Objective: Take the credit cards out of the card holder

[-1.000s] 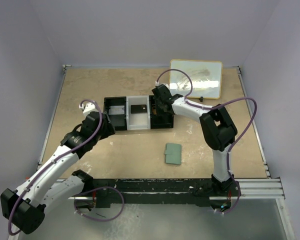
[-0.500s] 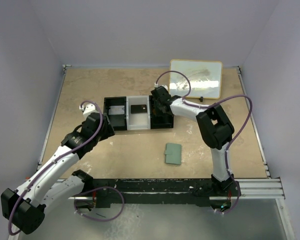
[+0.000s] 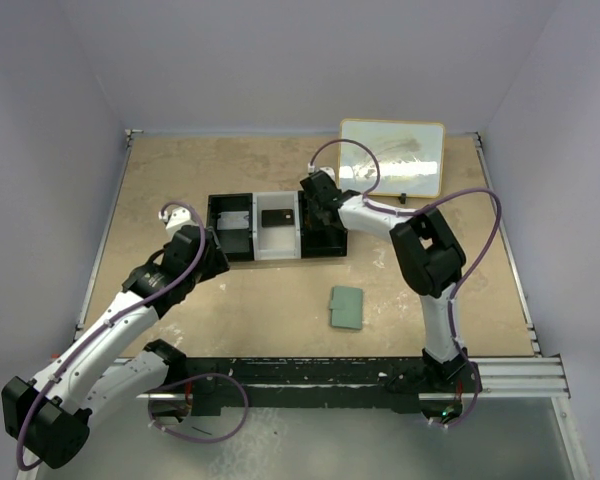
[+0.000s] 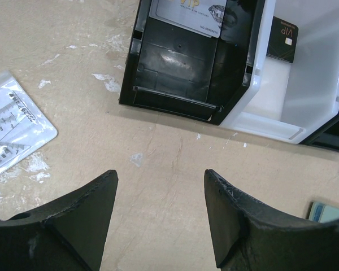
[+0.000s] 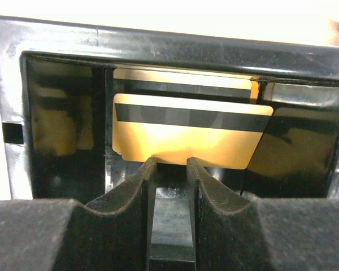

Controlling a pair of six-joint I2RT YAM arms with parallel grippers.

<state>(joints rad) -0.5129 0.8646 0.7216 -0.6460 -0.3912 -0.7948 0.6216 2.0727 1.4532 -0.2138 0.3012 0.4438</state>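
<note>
Worktop (image 3: 430, 290): tan, scuffed with white marks.
Board (image 3: 392, 157): white with a tan frame, flat in the far right corner.
Tray (image 3: 280, 258): three bays, mid-worktop, black / white / black from left to right.
Left claw (image 4: 160, 178): hovers over bare worktop just off the tray's near-left corner. Fingers are wide apart with nothing between them.
Right claw (image 5: 170, 164): down inside the right black bay. Fingers are a narrow gap apart and nothing is clamped. The tips sit at the near edge of the gold card (image 5: 186, 135); can't tell if they touch it or stop just short.
Packet (image 4: 11, 127): clear, printed, flat on the worktop left of the left claw and apart from the tray.
Wallet (image 3: 347, 307): on the worktop on the near side of the tray, right of centre, apart from the tray and both claws. Grey-green side is up and it looks folded shut.
Cards are all outside the wallet, at least one per bay:
- silver card (image 4: 195, 11): left black bay, far end, print side up.
- dark card (image 3: 278, 216): white bay, far half, lying flat.
- gold card: right black bay, black stripe showing along its far edge. Can't tell if it lies flat or leans on the far wall. A second gold card shows behind it.
</note>
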